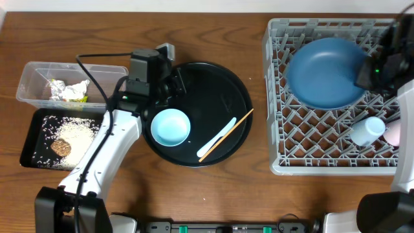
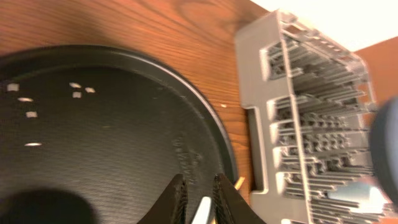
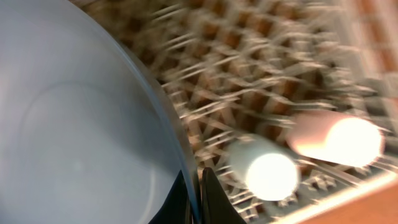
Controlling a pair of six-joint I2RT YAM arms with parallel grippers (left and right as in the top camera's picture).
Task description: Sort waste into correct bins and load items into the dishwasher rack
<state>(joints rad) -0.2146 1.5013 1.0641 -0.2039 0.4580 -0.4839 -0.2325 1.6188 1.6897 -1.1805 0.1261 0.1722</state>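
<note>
Blue plate [image 1: 325,72] is held above the dishwasher rack [image 1: 275,129] at three o'clock, your right pincer [image 3: 196,177] pinching its rim. Your left pincer [image 2: 199,182], slightly spread, is hovering over the round tray [image 1: 220,97]; you're probably needing the white spoon [image 1: 217,137] next.

Plate [image 1: 325,72]: plain blue.
Rack [image 1: 279,139]: grey, lattice pattern.
Bowl [image 1: 171,126], beside left gripper [image 2: 198,198]: light blue.
Round tray [image 1: 220,90]: black.
Spoon [image 1: 217,137]: white.
Pink cup [image 1: 393,133]; pale blue cup [image 1: 366,131].
Table [image 1: 213,200]: brown wood grain.

The left arm [image 1: 107,139] is white with black joints and a black cable [image 1: 87,68]. The right arm [image 1: 396,48] ends in black.
</note>
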